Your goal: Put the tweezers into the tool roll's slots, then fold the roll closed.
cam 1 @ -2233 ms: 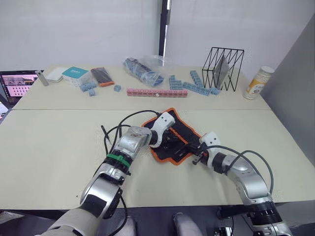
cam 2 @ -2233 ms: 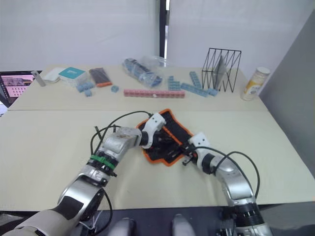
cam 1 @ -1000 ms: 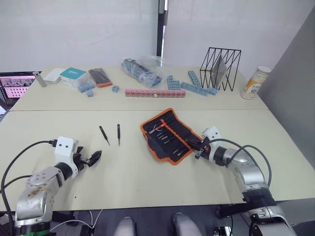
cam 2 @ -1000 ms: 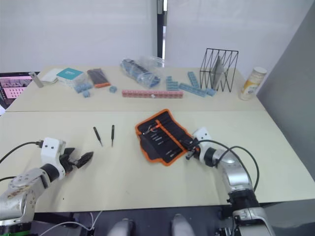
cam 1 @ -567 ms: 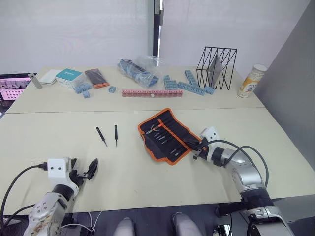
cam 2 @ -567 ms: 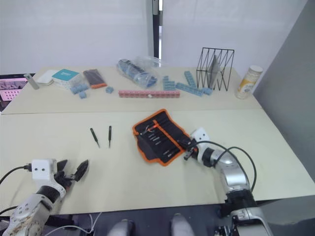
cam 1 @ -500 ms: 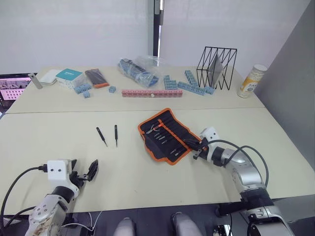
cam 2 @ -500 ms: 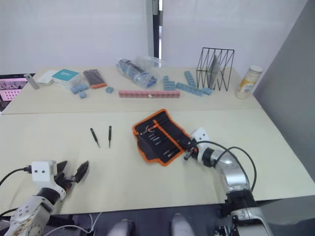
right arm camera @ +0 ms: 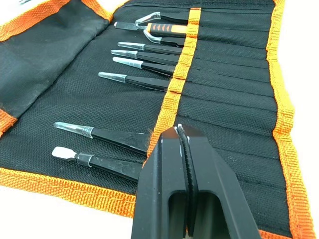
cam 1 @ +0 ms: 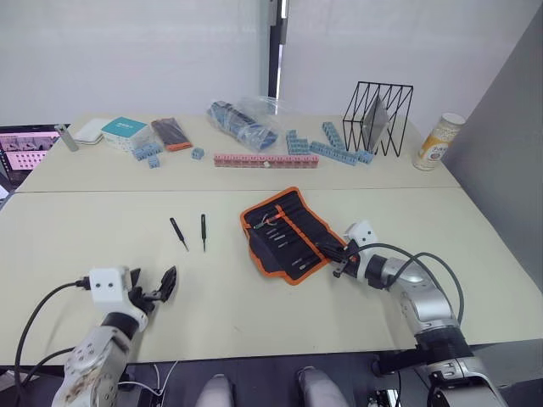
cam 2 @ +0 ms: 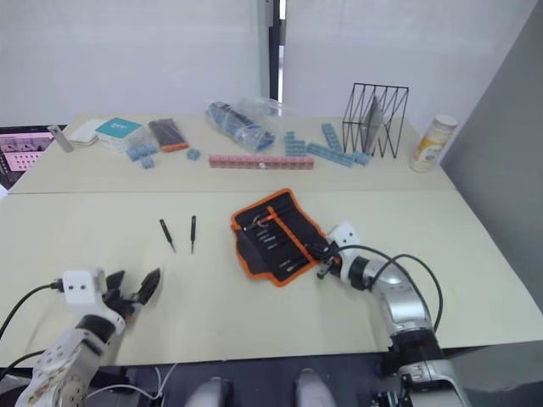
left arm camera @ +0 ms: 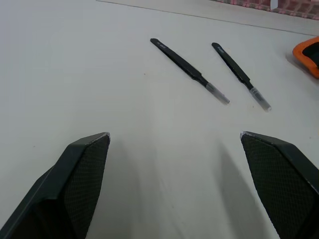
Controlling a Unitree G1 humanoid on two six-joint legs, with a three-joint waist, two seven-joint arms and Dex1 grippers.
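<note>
My right gripper (right arm camera: 182, 130) (fingers pressed together) rested at the open tool roll (cam 1: 288, 233), mid-counter; my left gripper (cam 1: 151, 291), fingers apart, sat at seven o'clock below two loose tweezers (cam 1: 190, 231).

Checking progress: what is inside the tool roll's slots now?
The tool roll holds seven tools in its slots, tips sticking out; their handles are partly hidden. Two tweezers lie outside.

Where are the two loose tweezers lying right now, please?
The two tweezers lie side by side on the table, left of the open tool roll and ahead of the left gripper.
</note>
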